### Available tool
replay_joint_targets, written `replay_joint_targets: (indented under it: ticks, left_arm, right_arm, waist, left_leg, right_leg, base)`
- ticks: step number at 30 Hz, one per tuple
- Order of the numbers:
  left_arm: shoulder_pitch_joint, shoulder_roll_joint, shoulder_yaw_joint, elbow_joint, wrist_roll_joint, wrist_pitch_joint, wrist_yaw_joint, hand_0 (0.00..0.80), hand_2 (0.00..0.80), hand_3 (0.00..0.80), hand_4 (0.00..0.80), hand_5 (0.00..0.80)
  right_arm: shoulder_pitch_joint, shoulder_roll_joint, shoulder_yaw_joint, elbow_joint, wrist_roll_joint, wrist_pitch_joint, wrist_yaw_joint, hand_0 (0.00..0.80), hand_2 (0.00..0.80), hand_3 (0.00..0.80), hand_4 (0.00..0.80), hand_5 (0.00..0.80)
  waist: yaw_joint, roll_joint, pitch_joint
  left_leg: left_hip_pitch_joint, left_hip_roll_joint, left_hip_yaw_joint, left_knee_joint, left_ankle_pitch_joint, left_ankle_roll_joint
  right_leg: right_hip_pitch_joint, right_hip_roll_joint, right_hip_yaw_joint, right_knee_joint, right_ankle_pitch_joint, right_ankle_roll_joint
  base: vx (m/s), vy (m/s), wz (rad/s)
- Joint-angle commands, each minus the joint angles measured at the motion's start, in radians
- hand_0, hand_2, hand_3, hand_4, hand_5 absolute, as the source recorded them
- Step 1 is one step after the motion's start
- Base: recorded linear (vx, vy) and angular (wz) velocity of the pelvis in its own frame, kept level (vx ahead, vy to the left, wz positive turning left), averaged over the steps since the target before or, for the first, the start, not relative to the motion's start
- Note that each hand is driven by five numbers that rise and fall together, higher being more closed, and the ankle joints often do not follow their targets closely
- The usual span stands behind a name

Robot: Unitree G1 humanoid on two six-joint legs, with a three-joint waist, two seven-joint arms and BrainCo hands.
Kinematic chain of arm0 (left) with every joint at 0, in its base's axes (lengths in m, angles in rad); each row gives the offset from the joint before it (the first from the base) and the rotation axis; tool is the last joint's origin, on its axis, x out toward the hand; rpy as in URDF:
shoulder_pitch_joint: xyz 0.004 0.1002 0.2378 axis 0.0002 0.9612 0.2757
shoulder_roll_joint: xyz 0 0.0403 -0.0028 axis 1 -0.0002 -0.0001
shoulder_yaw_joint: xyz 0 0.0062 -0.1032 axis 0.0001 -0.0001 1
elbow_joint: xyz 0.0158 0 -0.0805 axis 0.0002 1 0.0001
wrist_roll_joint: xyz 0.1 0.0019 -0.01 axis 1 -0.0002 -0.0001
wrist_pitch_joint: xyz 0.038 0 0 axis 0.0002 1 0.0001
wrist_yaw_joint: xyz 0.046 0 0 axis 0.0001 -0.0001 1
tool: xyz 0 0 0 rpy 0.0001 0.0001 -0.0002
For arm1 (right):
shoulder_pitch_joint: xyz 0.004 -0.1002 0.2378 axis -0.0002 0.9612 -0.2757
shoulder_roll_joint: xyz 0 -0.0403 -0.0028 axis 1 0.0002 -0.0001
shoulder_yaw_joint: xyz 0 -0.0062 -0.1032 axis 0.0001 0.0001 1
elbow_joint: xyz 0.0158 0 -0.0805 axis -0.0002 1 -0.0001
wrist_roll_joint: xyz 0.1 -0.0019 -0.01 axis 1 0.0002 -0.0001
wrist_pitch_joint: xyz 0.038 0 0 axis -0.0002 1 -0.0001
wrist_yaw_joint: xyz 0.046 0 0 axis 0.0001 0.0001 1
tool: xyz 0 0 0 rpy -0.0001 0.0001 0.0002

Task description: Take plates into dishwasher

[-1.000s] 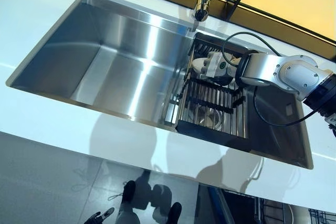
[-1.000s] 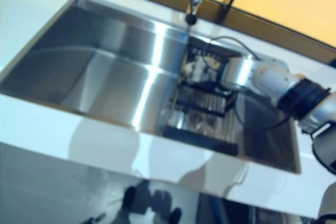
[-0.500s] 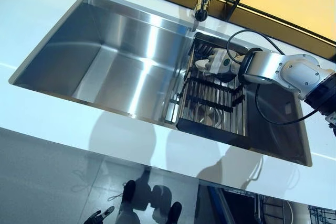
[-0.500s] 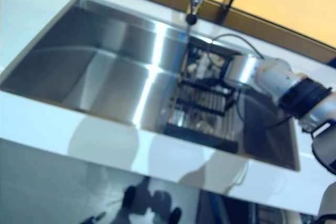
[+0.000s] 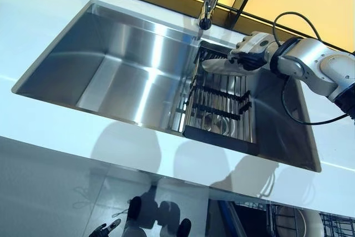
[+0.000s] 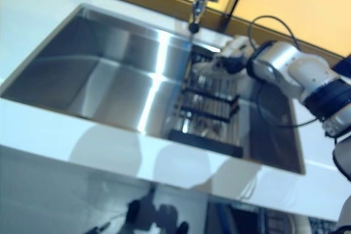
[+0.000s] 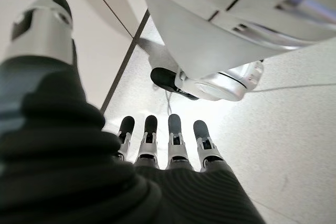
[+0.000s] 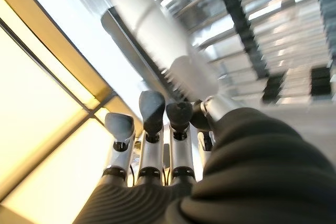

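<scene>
1. Now the right hand [image 5: 250, 48] carries a white plate [image 5: 223, 66] above the far end of the dish rack [image 5: 219, 106] in the steel sink [image 5: 127, 65], fingers curled over its rim, just beside the faucet [image 5: 208, 9].
2. Judged risk: held by one edge, the plate could tip loose or knock the faucet as it swings out.
3. A second ago it sat low among the rack's bars; it has since been lifted up and back.
4. Off scene, the left hand [image 7: 163, 145] hangs by the floor, fingers straight, holding nothing.
</scene>
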Motion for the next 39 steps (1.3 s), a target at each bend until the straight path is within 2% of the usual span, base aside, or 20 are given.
replay_joint_targets:
  ticks: [1,7,14,18,19,20,29,39]
  left_arm:
    - [0.039,0.000,0.004,0.037,0.049,-0.020,-0.002,0.000,0.000,0.000,0.000,0.000]
    - [0.063,0.002,0.010,0.050,0.088,-0.025,-0.006,0.000,0.000,0.000,0.000,0.000]
    - [0.078,0.004,0.007,0.058,0.107,-0.032,-0.008,0.000,0.000,0.000,0.000,0.000]
    - [0.085,0.005,0.013,0.057,0.111,-0.031,-0.012,0.000,0.000,0.000,0.000,0.000]
    - [0.085,0.004,0.015,0.056,0.112,-0.031,-0.012,0.000,0.000,0.000,0.000,0.000]
    - [0.086,0.004,0.016,0.056,0.111,-0.034,-0.012,0.000,0.000,0.000,0.000,0.000]
    - [0.067,-0.009,0.012,0.062,0.100,-0.039,-0.010,0.000,0.000,0.000,0.000,0.000]
    - [0.044,-0.017,-0.005,0.054,0.078,-0.044,0.000,0.000,0.000,0.000,0.000,0.000]
  right_arm:
    - [0.021,-0.053,-0.019,0.044,0.111,0.067,-0.042,0.800,0.800,0.800,0.800,0.800]
    - [0.098,-0.083,-0.098,0.081,0.238,0.074,-0.042,0.800,0.800,0.800,0.800,0.800]
    - [0.135,-0.097,-0.144,0.100,0.275,0.065,-0.030,0.800,0.800,0.800,0.800,0.800]
    - [0.174,-0.094,-0.179,0.070,0.299,0.083,-0.021,0.800,0.800,0.800,0.800,0.800]
    - [0.186,-0.091,-0.189,0.064,0.311,0.088,-0.023,0.580,0.580,0.580,0.580,0.580]
    - [0.211,-0.086,-0.214,0.054,0.317,0.090,-0.020,0.000,0.000,0.000,0.000,0.000]
    - [0.387,-0.020,-0.343,-0.071,0.252,0.106,-0.077,0.000,0.000,0.000,0.000,0.000]
    - [0.396,0.046,-0.335,-0.085,0.154,0.128,-0.127,0.000,0.000,0.000,0.000,0.000]
  waist:
    - [-0.009,-0.014,-0.082]
    - [-0.019,-0.012,-0.123]
    - [-0.023,-0.008,-0.141]
    - [-0.024,-0.005,-0.144]
    - [-0.024,-0.004,-0.143]
    - [-0.024,-0.004,-0.141]
    - [-0.026,0.011,-0.121]
    - [-0.014,0.019,-0.088]
  left_leg:
    - [0.047,-0.002,0.058,-0.004,-0.085,0.010]
    - [0.089,0.001,0.075,-0.004,-0.100,0.011]
    - [0.108,0.002,0.081,-0.004,-0.109,0.012]
    - [0.111,0.002,0.081,-0.004,-0.111,0.014]
    - [0.112,0.003,0.081,-0.004,-0.111,0.014]
    - [0.112,0.003,0.081,-0.004,-0.112,0.014]
    - [0.107,0.001,0.081,-0.004,-0.111,0.021]
    - [0.084,-0.002,0.075,-0.004,-0.104,0.026]
  right_leg:
    - [-0.023,-0.025,0.008,-0.003,0.074,0.090]
    - [0.005,-0.025,0.015,-0.003,0.072,0.094]
    - [0.017,-0.024,0.024,-0.003,0.071,0.096]
    - [0.019,-0.024,0.028,-0.003,0.071,0.097]
    - [0.019,-0.025,0.027,-0.003,0.072,0.098]
    - [0.019,-0.025,0.029,-0.003,0.072,0.098]
    - [0.012,-0.032,0.027,-0.003,0.079,0.100]
    - [-0.006,-0.036,0.020,-0.003,0.085,0.098]
  base:
    - [0.037,-0.018,-0.02]
    - [0.065,-0.011,-0.10]
    - [0.044,-0.014,-0.09]
    - [0.027,-0.011,-0.06]
    - [0.000,0.000,0.00]
    - [0.000,0.000,0.00]
    - [0.000,0.000,0.00]
    - [-0.037,0.002,0.01]
